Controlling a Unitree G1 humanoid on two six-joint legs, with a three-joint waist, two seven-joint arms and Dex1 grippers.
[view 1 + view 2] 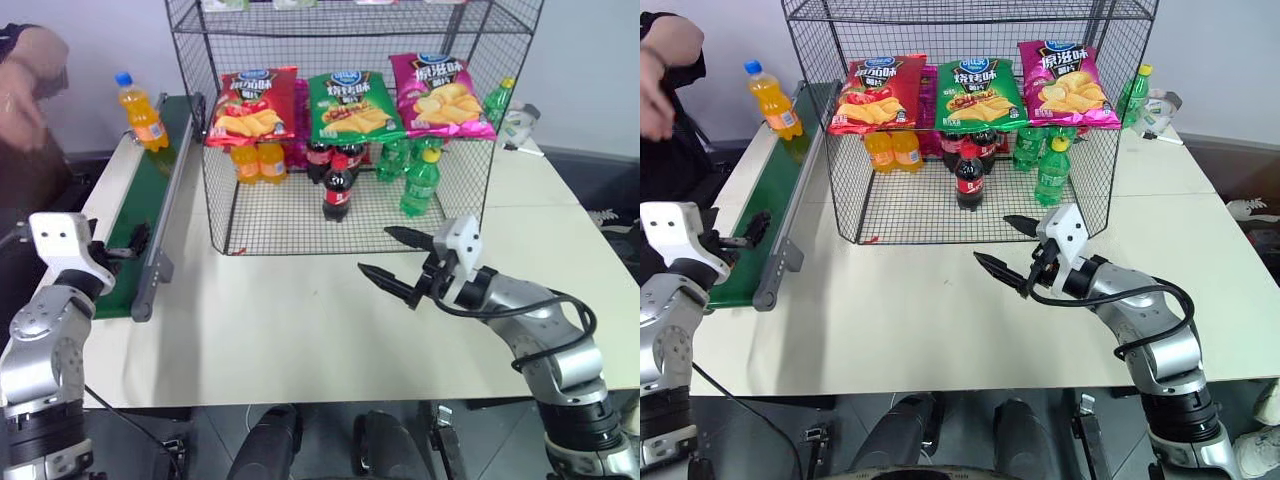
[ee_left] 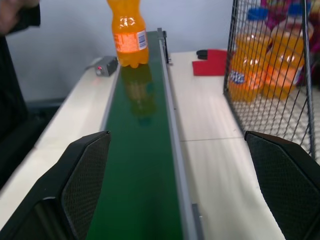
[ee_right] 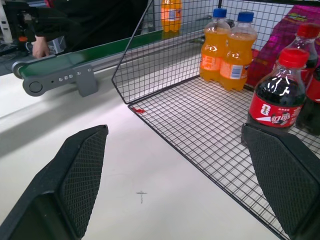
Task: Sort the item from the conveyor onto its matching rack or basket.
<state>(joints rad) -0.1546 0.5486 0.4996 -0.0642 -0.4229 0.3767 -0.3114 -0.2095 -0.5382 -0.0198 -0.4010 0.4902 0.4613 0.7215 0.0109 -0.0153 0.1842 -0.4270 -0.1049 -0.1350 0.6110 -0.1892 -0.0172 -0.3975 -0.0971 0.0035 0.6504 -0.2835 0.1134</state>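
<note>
Head view: one orange bottle with a blue cap stands on the green belt, far up at about 11 o'clock from the middle of the table. Nothing holds it. A person's hand is near it, at 9 o'clock from the bottle. The black cage sits at 12 o'clock. Three chip bags hang at its front: one red, one green, one pink. On the cage floor I count two orange bottles, at least two cola bottles with red caps, and about three green bottles; the ones at the back are hard to count. One more green bottle stands behind the cage at 2 o'clock. The left gripper is low at 9 o'clock, by the near end of the belt. The right gripper is over the table at 4 o'clock, in front of the cage, fingers wide apart and empty.

Left wrist view: two black fingers stand wide apart with nothing between them. The green belt runs away ahead, and the one orange bottle stands on it at the far end. Two orange bottles show through the cage wire beside it.

Right wrist view: two fingers are wide apart, empty, above the white table. Ahead, on the cage floor, are two orange bottles and one cola bottle close by
</note>
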